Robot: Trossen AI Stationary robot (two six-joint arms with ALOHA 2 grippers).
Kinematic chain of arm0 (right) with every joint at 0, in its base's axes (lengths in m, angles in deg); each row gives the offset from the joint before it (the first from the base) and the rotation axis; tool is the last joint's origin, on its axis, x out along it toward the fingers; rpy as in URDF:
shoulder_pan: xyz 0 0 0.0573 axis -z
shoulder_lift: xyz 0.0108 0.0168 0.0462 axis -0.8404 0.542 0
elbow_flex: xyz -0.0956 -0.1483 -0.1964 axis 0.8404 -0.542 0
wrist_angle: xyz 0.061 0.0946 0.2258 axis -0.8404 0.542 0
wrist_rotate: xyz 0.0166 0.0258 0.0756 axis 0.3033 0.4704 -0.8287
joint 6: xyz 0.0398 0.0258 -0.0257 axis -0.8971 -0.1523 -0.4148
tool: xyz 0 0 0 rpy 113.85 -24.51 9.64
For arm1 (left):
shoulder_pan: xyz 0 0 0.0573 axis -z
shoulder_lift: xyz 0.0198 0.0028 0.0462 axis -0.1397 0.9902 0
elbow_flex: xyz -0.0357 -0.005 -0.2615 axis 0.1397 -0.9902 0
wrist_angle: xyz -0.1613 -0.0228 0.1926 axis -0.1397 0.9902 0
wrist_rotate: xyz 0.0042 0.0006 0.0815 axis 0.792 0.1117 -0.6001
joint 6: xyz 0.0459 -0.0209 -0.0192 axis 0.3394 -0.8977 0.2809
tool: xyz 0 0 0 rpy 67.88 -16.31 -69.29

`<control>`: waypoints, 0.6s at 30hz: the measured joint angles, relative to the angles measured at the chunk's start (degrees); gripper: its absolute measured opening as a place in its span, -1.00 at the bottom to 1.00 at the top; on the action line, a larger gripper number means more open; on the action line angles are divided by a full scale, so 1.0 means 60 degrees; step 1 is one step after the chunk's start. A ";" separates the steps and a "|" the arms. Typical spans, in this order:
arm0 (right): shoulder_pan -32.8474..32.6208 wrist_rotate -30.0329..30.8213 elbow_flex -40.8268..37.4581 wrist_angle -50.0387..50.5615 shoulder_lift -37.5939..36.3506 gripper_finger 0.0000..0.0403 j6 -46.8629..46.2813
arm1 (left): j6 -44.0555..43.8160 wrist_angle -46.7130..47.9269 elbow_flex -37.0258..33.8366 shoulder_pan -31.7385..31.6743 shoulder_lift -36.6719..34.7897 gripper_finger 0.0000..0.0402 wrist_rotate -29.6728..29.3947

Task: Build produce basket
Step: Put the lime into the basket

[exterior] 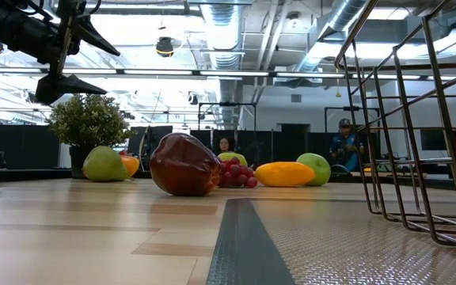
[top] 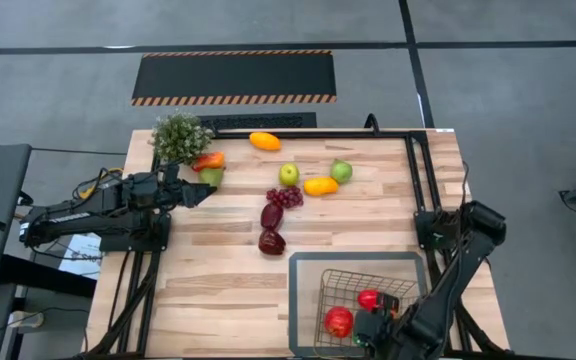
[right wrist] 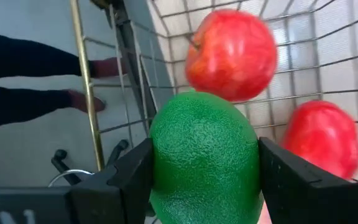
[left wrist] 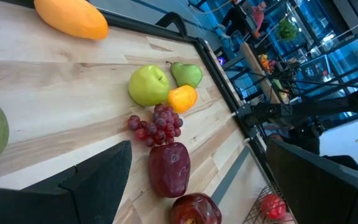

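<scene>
High view hides right gripper's (right wrist: pixel 204 177) green fruit (right wrist: pixel 204 155).

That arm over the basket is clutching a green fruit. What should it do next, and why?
Probably open and let go: the right end effector grips the green fruit inside the wire basket, just above two red fruits already lying there.

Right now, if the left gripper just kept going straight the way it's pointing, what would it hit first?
Probably the purple grape bunch. The left gripper, open, points across the table toward the middle cluster, with the dark maroon fruit right beside that line. Depth is unclear, so it could pass above them.
</scene>
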 joint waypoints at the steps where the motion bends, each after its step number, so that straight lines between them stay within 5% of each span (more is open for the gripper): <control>1: -0.0039 -0.0009 0.0002 -0.0028 0.0078 0.22 -0.0003 | 0.0000 -0.0002 0.0000 0.0004 0.0003 0.79 -0.0002; 8: 0.0040 -0.0187 -0.0001 0.0062 0.0281 0.24 0.0326 | -0.0072 -0.0012 0.0000 0.0004 0.0004 0.79 -0.0001; 18: 0.0363 -0.0371 -0.0001 0.0147 0.0281 0.54 0.0775 | -0.0098 -0.0025 0.0000 0.0002 0.0001 0.79 0.0002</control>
